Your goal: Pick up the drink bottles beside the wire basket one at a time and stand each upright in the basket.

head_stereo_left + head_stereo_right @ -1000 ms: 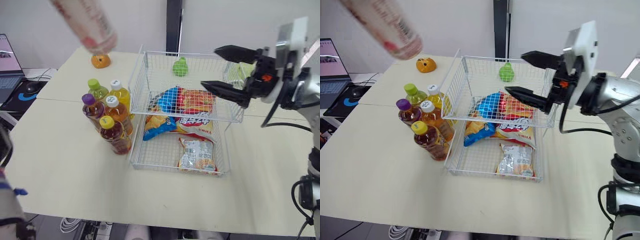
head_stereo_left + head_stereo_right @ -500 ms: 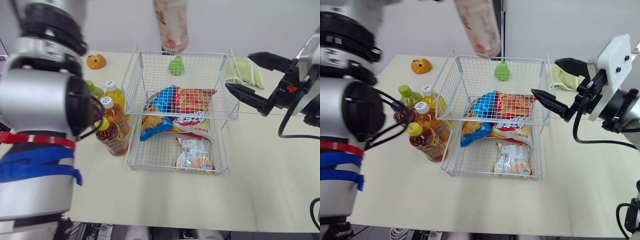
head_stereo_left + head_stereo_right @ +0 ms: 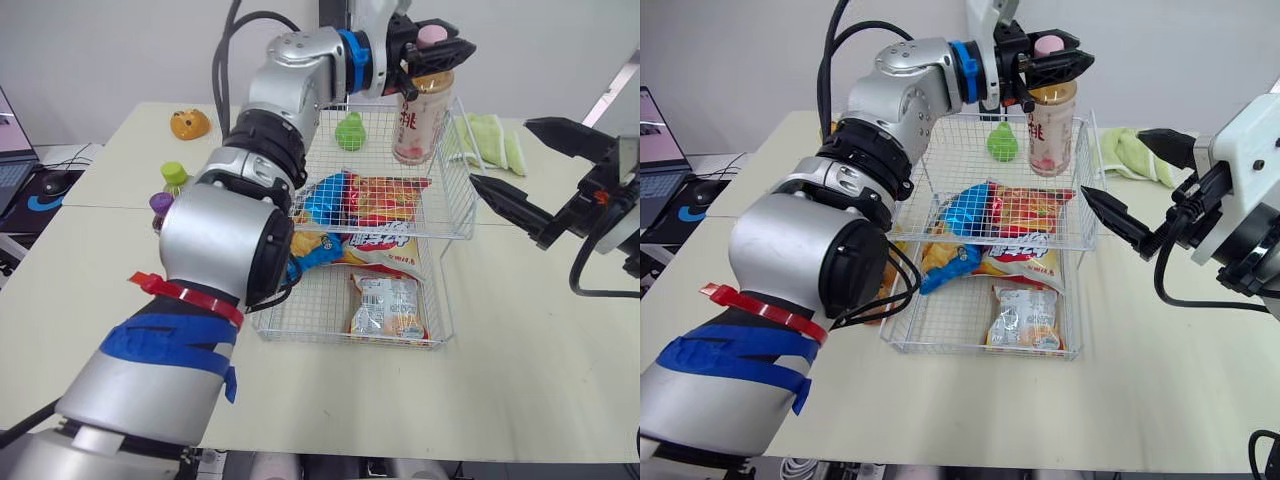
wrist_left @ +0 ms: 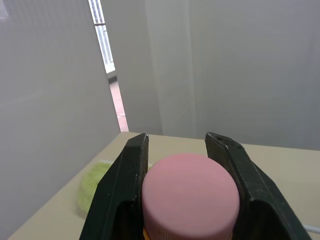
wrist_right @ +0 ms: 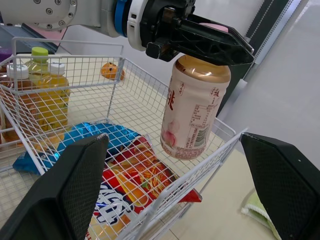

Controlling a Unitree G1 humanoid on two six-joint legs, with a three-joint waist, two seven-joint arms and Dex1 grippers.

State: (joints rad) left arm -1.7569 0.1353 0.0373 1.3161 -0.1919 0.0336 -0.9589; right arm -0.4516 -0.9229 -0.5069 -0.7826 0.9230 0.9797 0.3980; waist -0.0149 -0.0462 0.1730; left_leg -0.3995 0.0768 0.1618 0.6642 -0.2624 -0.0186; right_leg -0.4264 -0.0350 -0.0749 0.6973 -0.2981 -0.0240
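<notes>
The left gripper (image 3: 440, 42) is clamped on the pink cap of a pale, peach-labelled plastic drink bottle (image 3: 420, 120). It holds the bottle upright in the far right corner of the white wire basket (image 3: 345, 338), above red and blue snack bags (image 3: 370, 200). The right gripper (image 3: 500, 152) hangs just beside the basket's right wall, its 2 fingers spread wide and grasping nothing.

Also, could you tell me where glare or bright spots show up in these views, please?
Right wrist view: a highlight sits on the shoulder of the pink-capped drink bottle. Left wrist view: a bright gap between wall panels stands behind its evenly lit pink cap. Left eye view: the silvery snack packet in the wire basket gives a pale sheen.
</notes>
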